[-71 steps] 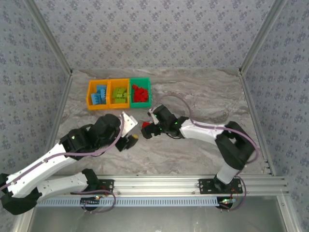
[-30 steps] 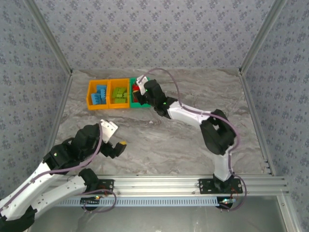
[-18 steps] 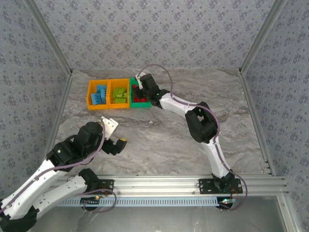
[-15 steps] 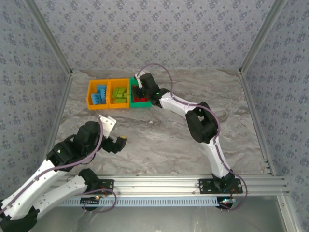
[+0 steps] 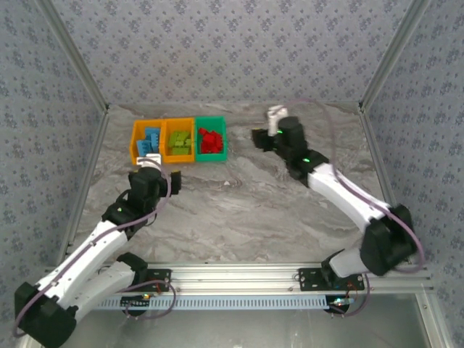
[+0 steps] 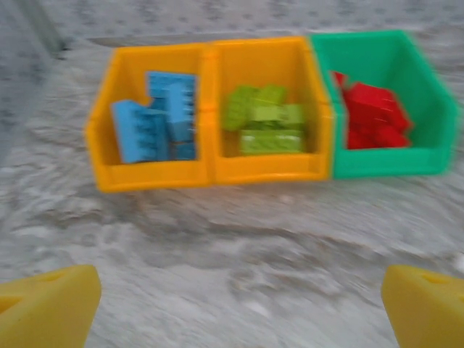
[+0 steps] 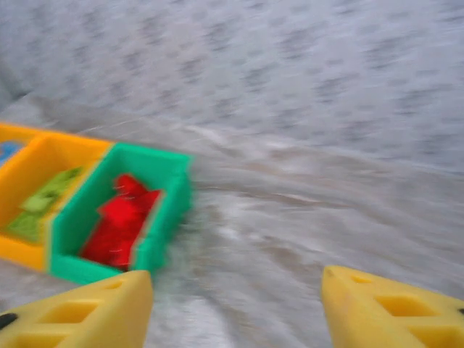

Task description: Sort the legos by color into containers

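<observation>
Left claw [image 6: 238,312] spread wide, empty, near-left of the small green plastic bin [image 6: 391,163] holding red studded bricks [image 6: 373,123]; right claw [image 7: 243,308] partly open, empty, right of it.

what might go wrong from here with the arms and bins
1. The left gripper, open and empty, faces the joined bins from close in front; a forward move could shove the row.
2. The red bricks look piled up in the green bin, so a knock might spill some.
3. The right gripper, also open, is off to the right of that bin, and its view is blurred, hinting at fast motion.
</observation>
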You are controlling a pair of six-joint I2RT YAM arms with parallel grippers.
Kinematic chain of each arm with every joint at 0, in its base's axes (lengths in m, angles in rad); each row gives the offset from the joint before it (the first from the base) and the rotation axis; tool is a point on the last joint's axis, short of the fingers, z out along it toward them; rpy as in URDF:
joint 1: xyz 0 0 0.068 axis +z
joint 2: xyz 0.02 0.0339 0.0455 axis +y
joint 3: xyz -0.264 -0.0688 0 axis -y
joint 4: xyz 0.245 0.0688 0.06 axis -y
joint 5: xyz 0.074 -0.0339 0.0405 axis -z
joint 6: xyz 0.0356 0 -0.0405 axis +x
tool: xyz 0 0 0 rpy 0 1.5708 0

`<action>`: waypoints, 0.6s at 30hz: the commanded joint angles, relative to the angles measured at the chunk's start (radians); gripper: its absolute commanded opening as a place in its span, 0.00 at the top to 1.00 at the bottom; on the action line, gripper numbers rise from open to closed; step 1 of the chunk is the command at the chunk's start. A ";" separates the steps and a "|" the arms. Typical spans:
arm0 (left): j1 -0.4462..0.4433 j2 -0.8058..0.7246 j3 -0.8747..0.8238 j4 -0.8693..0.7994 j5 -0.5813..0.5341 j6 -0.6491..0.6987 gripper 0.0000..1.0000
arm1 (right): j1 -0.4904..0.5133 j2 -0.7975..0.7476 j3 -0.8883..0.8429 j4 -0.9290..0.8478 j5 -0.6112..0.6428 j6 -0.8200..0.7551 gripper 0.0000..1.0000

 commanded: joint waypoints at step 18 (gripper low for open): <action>0.477 0.629 -0.110 0.839 0.435 0.221 0.01 | -0.490 0.147 -0.675 0.820 0.052 -0.067 0.01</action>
